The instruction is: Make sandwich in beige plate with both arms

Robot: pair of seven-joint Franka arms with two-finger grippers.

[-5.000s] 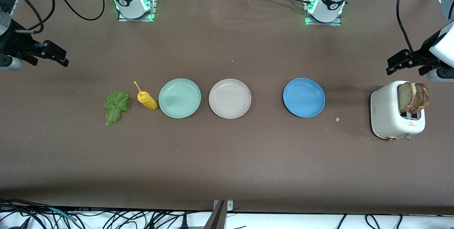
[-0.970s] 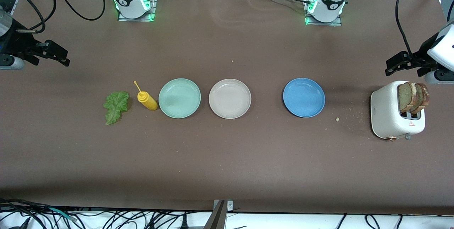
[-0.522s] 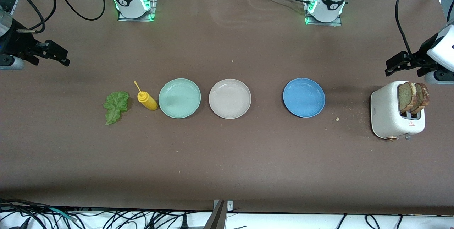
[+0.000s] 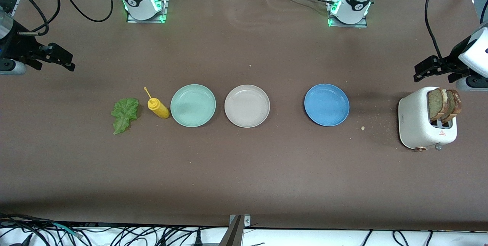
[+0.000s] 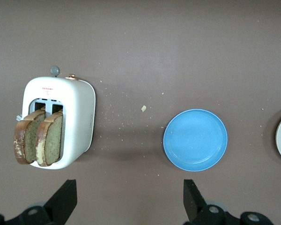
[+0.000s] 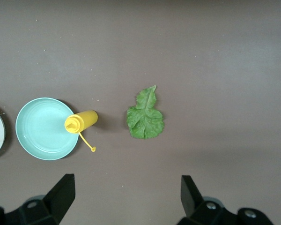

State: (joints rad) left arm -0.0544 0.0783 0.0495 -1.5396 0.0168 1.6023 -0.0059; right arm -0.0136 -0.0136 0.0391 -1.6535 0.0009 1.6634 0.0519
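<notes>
The toaster point(image 4: 421, 122) holds both bread slices point(image 4: 443, 104) upright, off to the side of the spread, empty left gripper point(image 4: 432, 68). The beige plate point(image 4: 247, 106) sits mid-table, bare. The lettuce point(image 4: 124, 114) lies nearest the right gripper point(image 4: 57, 60), also spread.

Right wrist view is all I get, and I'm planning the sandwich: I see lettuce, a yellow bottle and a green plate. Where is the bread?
Observer: Two bread slices stand in a white toaster at the left arm's end of the table.
Operator: Is the beige plate free?
Observer: Yes, the beige plate holds nothing.
Operator: And the left gripper?
Observer: The left gripper hovers over the table beside the toaster, fingers open, holding nothing.
</notes>
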